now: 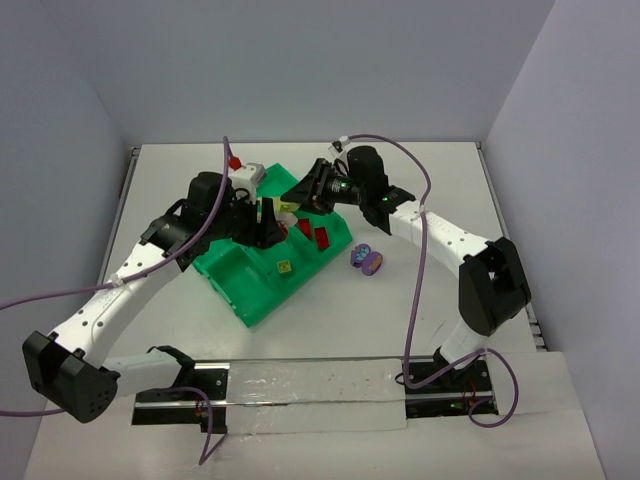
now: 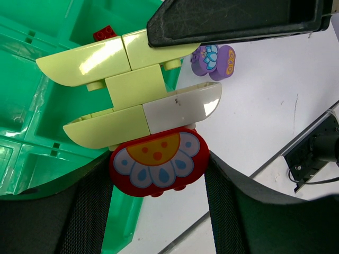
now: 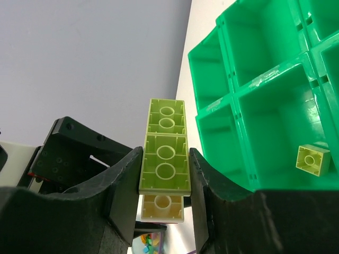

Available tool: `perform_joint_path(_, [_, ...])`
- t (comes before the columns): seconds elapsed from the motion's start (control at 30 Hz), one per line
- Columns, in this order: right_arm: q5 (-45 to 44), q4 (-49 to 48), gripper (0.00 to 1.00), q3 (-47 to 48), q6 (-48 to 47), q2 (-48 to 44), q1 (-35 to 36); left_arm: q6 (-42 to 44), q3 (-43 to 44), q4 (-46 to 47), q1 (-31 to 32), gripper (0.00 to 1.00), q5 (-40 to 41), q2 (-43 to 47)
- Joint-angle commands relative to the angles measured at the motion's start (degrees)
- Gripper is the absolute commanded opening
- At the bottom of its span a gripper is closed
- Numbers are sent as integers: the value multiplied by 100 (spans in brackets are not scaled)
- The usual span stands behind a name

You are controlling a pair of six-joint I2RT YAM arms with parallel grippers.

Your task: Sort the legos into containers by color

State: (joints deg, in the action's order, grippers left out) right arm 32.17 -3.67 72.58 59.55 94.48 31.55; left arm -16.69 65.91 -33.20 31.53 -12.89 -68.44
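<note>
Two grips, one stack [image 2: 139, 84]: left gripper [image 2: 158, 170] pinches red flower brick [image 2: 158, 159], right gripper [image 3: 164, 177] clamps yellow-green bricks [image 3: 165, 151]. Yanking might scatter pieces.

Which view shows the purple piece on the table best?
Left wrist: the purple piece is close, and its printed flower pattern is clear. Top external shows it whole but tiny, on the table just right of the green tray. Right wrist misses it.

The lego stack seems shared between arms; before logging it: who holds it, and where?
Both: left claw grips its red flower brick, right claw pinches the pale yellow-green bricks at the opposite end.
</note>
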Motion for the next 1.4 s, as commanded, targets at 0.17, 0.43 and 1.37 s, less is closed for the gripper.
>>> perform_joint_path(0.17, [52, -283, 0, -59, 13, -393, -215, 79, -173, 288, 38, 0, 259, 346])
perform_joint_path(0.43, [193, -309, 0, 20, -3, -421, -478, 105, -172, 252, 38, 0, 282, 430])
perform_joint_path(1.37, [-1844, 2432, 3, 292, -2595, -289, 803, -687, 128, -512, -402, 0, 1780, 746])
